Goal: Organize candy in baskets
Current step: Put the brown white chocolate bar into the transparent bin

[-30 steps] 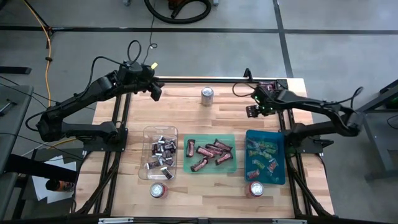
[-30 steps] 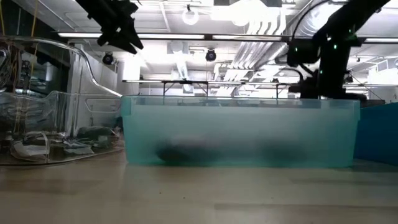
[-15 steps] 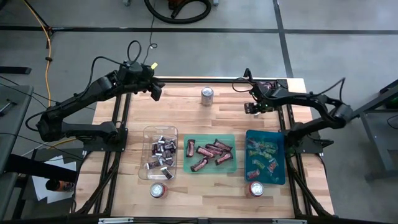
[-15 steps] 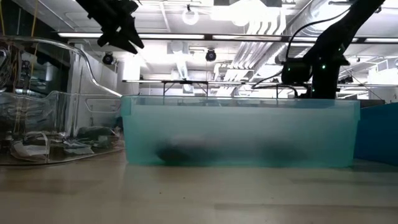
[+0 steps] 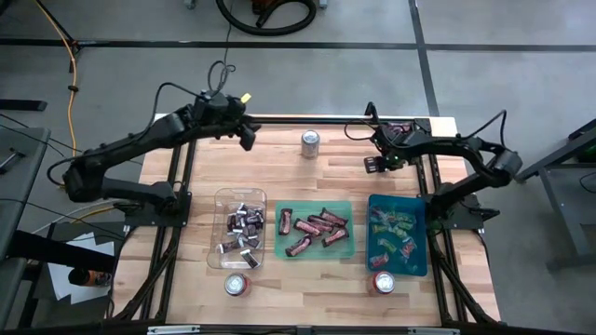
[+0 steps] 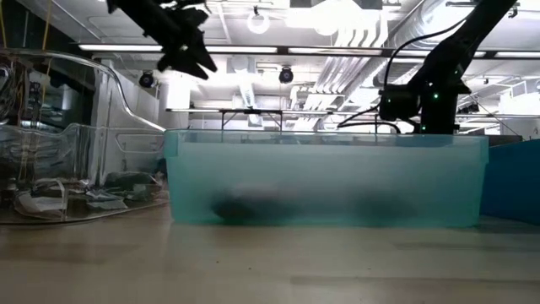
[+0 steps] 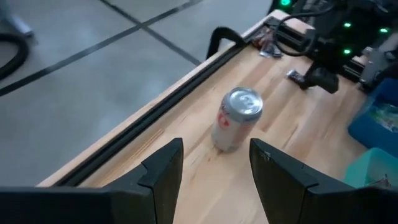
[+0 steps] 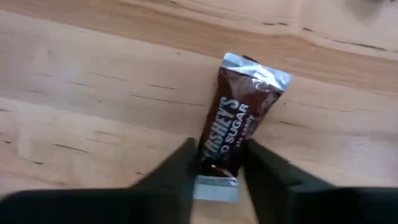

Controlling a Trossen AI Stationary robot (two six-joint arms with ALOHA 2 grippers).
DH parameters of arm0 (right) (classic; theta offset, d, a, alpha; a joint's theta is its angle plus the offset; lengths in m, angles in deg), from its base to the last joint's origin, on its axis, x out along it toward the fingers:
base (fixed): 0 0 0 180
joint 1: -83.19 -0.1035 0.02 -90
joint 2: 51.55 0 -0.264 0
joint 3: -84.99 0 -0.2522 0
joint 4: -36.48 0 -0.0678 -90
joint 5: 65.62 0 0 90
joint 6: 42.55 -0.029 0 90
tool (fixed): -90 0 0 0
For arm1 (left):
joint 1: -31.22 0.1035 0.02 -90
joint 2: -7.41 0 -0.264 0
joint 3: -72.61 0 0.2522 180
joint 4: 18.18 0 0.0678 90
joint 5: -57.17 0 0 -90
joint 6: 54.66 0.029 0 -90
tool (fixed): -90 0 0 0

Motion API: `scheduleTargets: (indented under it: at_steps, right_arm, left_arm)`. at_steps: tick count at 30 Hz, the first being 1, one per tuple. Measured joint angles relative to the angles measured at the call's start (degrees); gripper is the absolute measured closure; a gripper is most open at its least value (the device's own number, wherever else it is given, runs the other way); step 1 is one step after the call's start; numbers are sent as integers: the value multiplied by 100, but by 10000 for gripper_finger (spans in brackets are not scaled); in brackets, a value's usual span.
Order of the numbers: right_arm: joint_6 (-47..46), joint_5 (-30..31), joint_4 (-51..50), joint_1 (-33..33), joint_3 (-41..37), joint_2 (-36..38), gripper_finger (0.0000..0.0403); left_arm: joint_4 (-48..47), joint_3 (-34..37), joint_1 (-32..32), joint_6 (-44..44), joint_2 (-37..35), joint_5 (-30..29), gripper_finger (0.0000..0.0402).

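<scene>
Three baskets line the table (image 5: pixel 279 172): the clear basket (image 5: pixel 239 240) holds silver-dark candy, the green basket (image 5: pixel 315 230) maroon pieces, the teal basket (image 5: pixel 398 233) green-and-pink ones. At the far edge, the right gripper (image 8: pixel 216 163) is closing its jaws on a Hershey's candy (image 8: pixel 239 127) lying on the wood. The left gripper (image 7: pixel 215 163) hovers, jaws open, near a silver can (image 7: pixel 235 119).

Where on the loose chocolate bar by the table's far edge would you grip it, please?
Across its narrow width at the near end, coming from above: the chocolate bar lies flat on the table, and the right hand already straddles that end, fingers on either long side.
</scene>
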Motion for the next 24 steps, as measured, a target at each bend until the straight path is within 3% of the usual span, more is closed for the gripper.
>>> scheduleTargets:
  at_steps: [3, 4, 10, 14, 18, 24]
  right_arm:
    - [64, -23, -59, -19, 8, 201, 373]
    - [148, -43, -89, -29, 35, 297, 386]
    - [520, -579, 481, -271, 600, 1111, 395]
    - [961, -1115, 1728, -645, 1191, 1525, 395]
    - [1658, -1324, 2712, -1220, 1935, 1459, 399]
    - [3062, -1372, 2704, -2218, 3106, 661, 398]
  left_arm:
    - [352, 0, -134, 33, 276, 278, 229]
    - [488, 6, -174, 35, 339, 464, 229]
    - [1563, 4, -364, 123, 297, 1749, 229]
    - [2157, -4, -417, -34, 79, 1759, 229]
    - [2433, -4, -435, -260, 40, 1719, 229]
    - [2529, -2, -709, -422, 316, 1686, 229]
